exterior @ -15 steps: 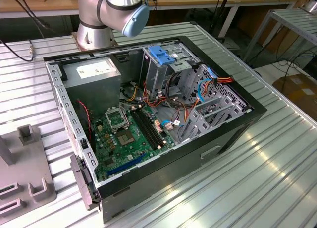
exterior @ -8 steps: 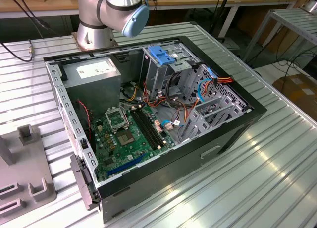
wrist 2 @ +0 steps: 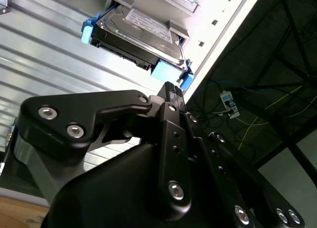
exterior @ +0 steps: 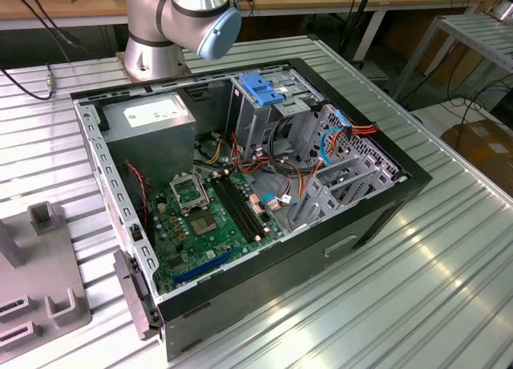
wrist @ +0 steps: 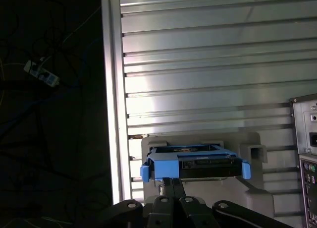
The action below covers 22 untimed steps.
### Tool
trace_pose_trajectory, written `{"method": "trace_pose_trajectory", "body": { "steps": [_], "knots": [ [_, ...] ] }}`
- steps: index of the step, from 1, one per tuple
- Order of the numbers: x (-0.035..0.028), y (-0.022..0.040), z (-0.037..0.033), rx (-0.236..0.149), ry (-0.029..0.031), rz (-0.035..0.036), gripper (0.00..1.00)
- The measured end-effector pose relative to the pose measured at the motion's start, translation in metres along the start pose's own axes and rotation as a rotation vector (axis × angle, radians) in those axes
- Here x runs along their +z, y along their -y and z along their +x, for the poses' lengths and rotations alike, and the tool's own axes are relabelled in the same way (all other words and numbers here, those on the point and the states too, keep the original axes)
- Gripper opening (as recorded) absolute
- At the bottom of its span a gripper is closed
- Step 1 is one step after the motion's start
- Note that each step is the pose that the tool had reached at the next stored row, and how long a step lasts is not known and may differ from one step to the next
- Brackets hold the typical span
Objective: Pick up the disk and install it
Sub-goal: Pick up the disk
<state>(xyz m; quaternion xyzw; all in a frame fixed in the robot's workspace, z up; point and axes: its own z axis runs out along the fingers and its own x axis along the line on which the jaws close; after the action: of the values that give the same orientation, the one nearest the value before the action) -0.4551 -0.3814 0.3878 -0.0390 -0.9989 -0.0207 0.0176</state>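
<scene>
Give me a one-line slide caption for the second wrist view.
The gripper close to the disk in its blue bracket, ribbed metal table behind.

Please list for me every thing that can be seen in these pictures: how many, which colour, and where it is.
disk: one, grey with white label, blue bracket, in the grey holder
grey holder: one, grey, on the table near its edge
computer case: one, black, open, on the table
motherboard: one, green, inside the case
power-supply box: one, grey, inside the case
latch: one, blue, atop the drive cage
cables: several, red and orange, beside the cage
table: one, silver slats, under everything
arm: one, grey with pale blue cap, behind the case
claw: one, black, close before the disk's bracket
</scene>
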Motion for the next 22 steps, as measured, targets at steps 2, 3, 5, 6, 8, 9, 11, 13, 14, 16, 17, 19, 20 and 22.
{"method": "trace_pose_trajectory", "body": {
  "steps": [2, 3, 5, 6, 8, 9, 11, 13, 14, 16, 17, 19, 20, 22],
  "knots": [
    [-0.0001, 0.0000, 0.0000, -0.006, -0.0004, 0.0003, 0.10],
    [0.0000, 0.0000, 0.0000, -0.015, -0.0007, 0.0006, 0.10],
    [-0.0001, 0.0000, 0.0000, -0.035, -0.0015, 0.0014, 0.10],
    [0.0000, 0.0000, 0.0000, -0.046, -0.0019, 0.0017, 0.10],
    [0.0000, 0.0000, 0.0000, -0.072, -0.0030, 0.0027, 0.10],
    [0.0000, 0.0000, 0.0000, -0.098, -0.0040, 0.0036, 0.10],
    [0.0000, 0.0000, 0.0000, -0.123, -0.0050, 0.0046, 0.10],
    [0.0000, 0.0000, 0.0000, -0.155, -0.0063, 0.0057, 0.10],
    [0.0000, 0.0000, 0.0000, -0.171, -0.0069, 0.0064, 0.10],
    [0.0000, 0.0000, 0.0000, -0.203, -0.0081, 0.0075, 0.10],
    [-0.0001, 0.0000, 0.0000, -0.213, -0.0086, 0.0079, 0.10],
    [0.0000, 0.0000, 0.0000, -0.249, -0.0100, 0.0093, 0.10],
    [0.0000, 0.0000, 0.0000, -0.262, -0.0106, 0.0097, 0.10],
    [-0.0001, 0.0000, 0.0000, -0.288, -0.0116, 0.0107, 0.10]
  ]
}}
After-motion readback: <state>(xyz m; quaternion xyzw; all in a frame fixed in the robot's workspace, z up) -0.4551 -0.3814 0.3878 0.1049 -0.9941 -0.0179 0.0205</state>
